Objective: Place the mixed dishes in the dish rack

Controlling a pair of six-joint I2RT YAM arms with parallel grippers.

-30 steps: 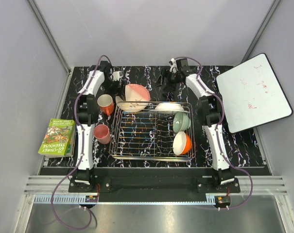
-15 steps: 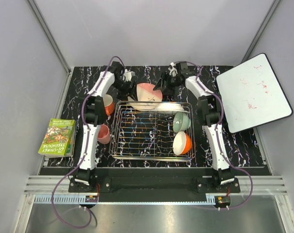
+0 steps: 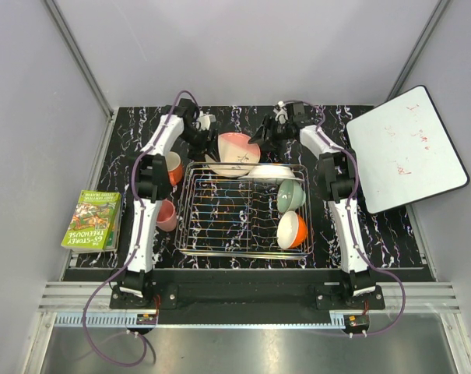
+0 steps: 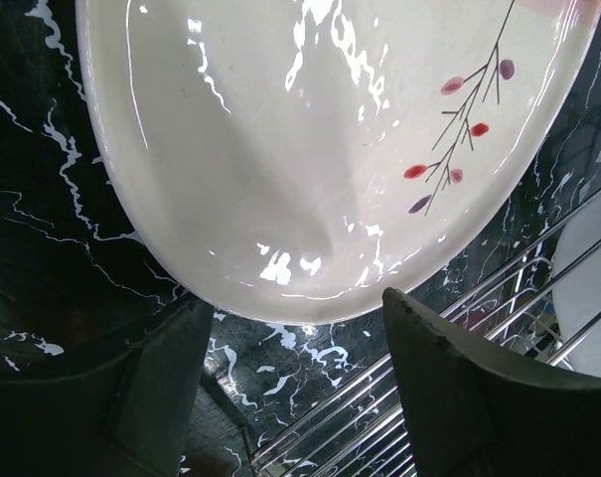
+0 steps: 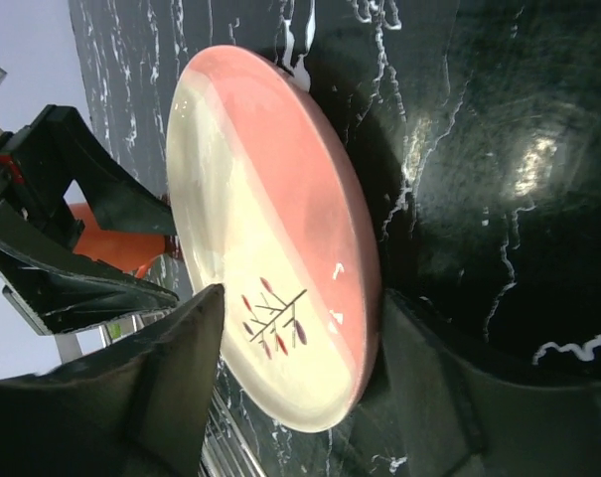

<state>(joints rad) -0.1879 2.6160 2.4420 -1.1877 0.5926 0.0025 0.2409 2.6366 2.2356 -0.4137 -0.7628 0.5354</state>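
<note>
Even bright light; glare streaks the pink-and-peach plate; wrist views soft.

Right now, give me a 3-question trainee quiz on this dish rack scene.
1. True or false: the pale green bowl sits inside the dish rack.
2. Which stands outside the rack, on its left? A) orange mug B) orange bowl C) white plate
3. Which dish do the left gripper and right gripper both flank?
Key: 1 true; 2 A; 3 the pink-and-peach plate.
</note>
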